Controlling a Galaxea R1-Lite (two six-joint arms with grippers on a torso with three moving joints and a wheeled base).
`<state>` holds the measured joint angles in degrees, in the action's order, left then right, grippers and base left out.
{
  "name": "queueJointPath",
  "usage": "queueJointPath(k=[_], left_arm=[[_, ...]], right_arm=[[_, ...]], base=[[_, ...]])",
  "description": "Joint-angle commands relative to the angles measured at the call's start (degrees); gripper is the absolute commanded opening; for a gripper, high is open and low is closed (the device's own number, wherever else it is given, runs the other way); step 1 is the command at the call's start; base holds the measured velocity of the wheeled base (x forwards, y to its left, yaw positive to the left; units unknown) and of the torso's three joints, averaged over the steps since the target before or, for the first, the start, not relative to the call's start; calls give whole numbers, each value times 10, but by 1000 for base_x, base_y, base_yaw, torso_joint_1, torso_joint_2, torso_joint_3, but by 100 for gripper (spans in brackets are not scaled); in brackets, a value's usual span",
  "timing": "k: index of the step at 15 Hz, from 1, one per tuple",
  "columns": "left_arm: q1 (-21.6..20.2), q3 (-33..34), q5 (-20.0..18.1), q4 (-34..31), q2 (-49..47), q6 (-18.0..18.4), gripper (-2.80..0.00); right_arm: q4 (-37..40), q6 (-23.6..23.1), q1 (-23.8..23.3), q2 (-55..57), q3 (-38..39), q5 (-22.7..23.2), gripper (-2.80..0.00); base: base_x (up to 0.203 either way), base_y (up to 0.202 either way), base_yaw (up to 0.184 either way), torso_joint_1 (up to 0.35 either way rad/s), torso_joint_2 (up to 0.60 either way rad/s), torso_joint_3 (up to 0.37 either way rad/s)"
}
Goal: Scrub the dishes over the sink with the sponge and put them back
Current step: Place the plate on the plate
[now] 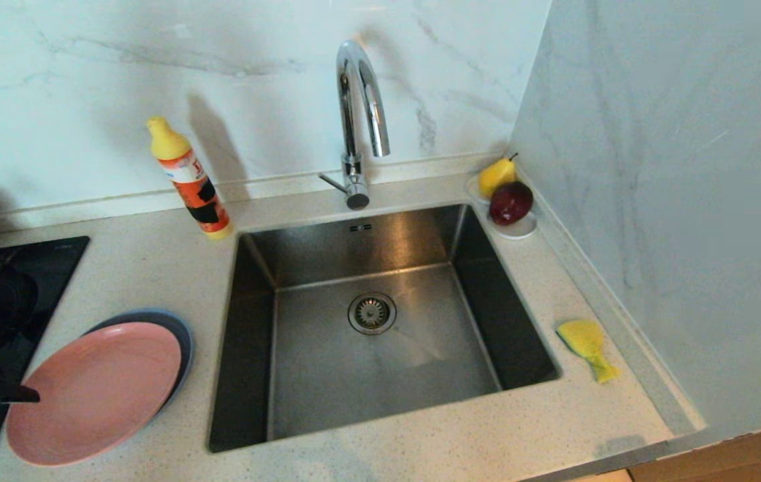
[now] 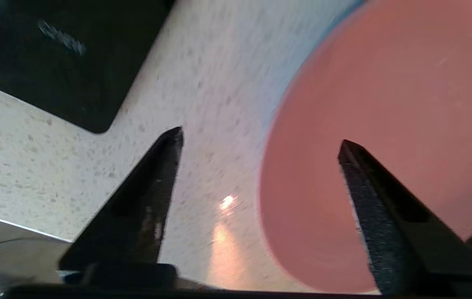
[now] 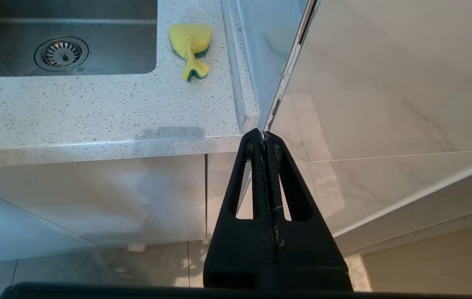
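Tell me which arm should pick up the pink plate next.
Left. The left gripper is open and straddles the rim of the pink plate. The right gripper is shut, above counter height out past the front edge, nearer the sponge.

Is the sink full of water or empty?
Empty. The sink shows its bare steel floor and drain strainer, with no dishes or pooled water, and no stream runs from the tap.

Bright, left wrist view blurred
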<state>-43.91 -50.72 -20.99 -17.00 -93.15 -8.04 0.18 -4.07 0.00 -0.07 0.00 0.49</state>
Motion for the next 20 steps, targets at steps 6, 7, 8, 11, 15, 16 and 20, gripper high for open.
queueJointPath(k=[6,7,8,11,15,16,20], left_arm=[[-5,-18,-2,-21,58,-33,0],[-4,-18,-3,-33,65,-30,0],[-4,-18,-9,-45,73,-26,0],[-3,-18,-20,-52,83,-27,0],[-2,-12,-34,-77,101,10,-280],[1,-17,-40,-103,107,17,-280],[29,-10,-50,-219,116,89,-280]], right_arm=[[0,-1,0,0,0,0,-280],[0,-1,0,0,0,0,-280],[1,-1,0,0,0,0,-280],[0,-1,0,0,0,0,-280],[0,-1,0,0,0,0,-280],[0,-1,0,0,0,0,-280],[0,-1,0,0,0,0,-280]], base=[[0,0,0,0,0,0],[0,0,0,0,0,0],[0,0,0,0,0,0],[0,0,0,0,0,0],[0,0,0,0,0,0],[0,0,0,0,0,0],[0,0,0,0,0,0]])
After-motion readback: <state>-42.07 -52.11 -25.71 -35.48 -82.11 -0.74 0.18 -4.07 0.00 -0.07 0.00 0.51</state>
